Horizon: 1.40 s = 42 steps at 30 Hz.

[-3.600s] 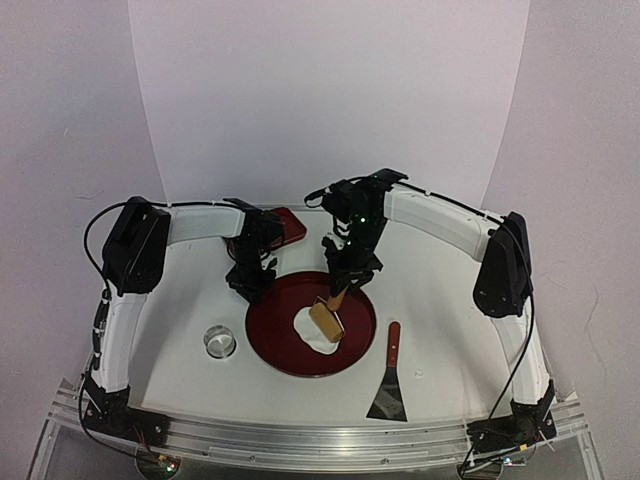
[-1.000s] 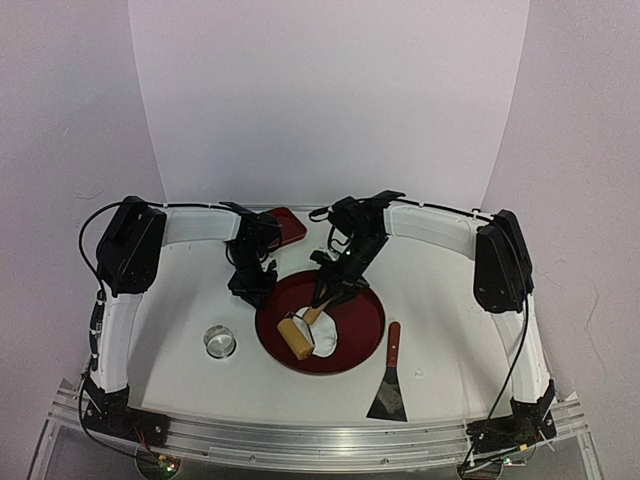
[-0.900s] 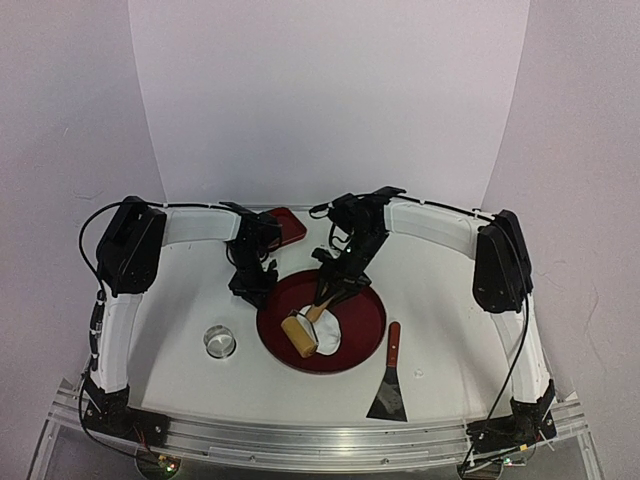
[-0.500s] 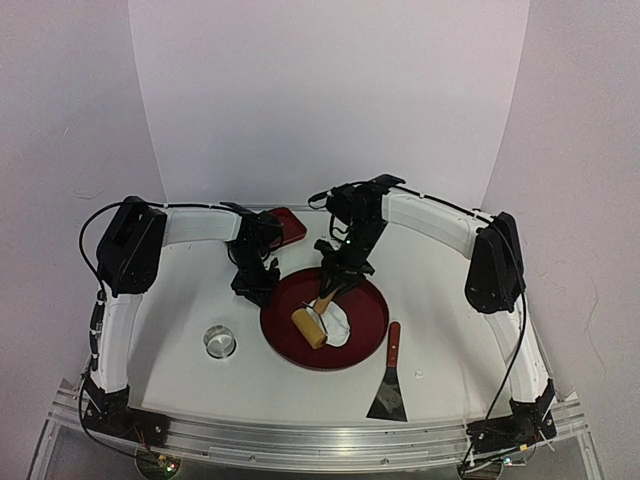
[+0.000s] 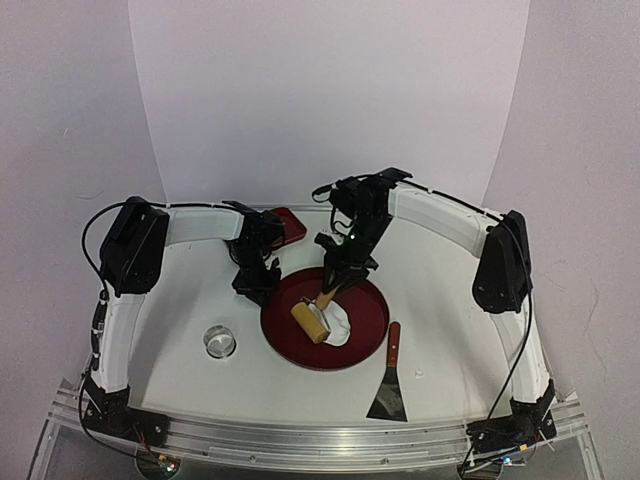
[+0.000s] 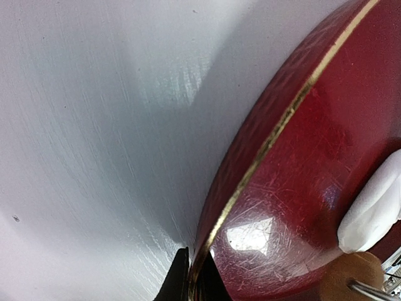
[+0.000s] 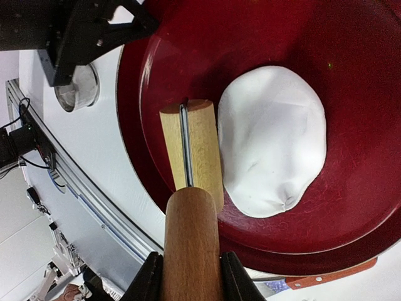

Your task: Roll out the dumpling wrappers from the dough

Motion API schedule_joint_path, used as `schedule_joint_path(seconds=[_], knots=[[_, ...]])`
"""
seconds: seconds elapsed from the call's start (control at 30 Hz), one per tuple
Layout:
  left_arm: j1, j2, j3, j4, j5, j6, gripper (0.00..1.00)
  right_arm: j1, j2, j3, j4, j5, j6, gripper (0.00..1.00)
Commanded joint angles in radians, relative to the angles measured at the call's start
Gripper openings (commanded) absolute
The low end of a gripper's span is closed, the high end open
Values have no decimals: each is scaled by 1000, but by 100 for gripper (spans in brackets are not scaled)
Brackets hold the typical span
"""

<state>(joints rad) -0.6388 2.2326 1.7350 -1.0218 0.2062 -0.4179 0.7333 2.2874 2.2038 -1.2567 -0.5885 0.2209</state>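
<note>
White table [image 5: 440, 290] carries your red tray [image 5: 372, 322]. Your right gripper [image 7: 191, 276] clamps the handle of the wooden roller [image 7: 191, 150]; its wrist view shows the dough [image 7: 272, 141] flattened in the tray, just beside the barrel. Left wrist view shows your left gripper [image 6: 193, 279] pinching the rim.

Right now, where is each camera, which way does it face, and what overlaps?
Top external: above and behind the bases, looking down; both arms show, left end effector pinching the round red tray, right end effector holding the wooden roller.
Left wrist: low beside the tray rim, facing across it; only its fingertips show.
Right wrist: above the tray, looking down the roller handle at the dough; its fingers flank the handle.
Shared: tray, dough and roller appear in all three.
</note>
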Motion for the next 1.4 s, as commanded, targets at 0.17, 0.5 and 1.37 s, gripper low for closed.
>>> schedule_joint_path(seconds=[0.17,0.5,1.37], knots=[[-9,23,23,-31,-114,-11,15,-75,-207,143,103,158,111,0],[-7,-28,96,-50,-164,-20,56,-299,-301,-34,168,379,233,0],[29,-612,-298,-245,-222,-297,90,-662,-38,-343,409,-57,280,9]])
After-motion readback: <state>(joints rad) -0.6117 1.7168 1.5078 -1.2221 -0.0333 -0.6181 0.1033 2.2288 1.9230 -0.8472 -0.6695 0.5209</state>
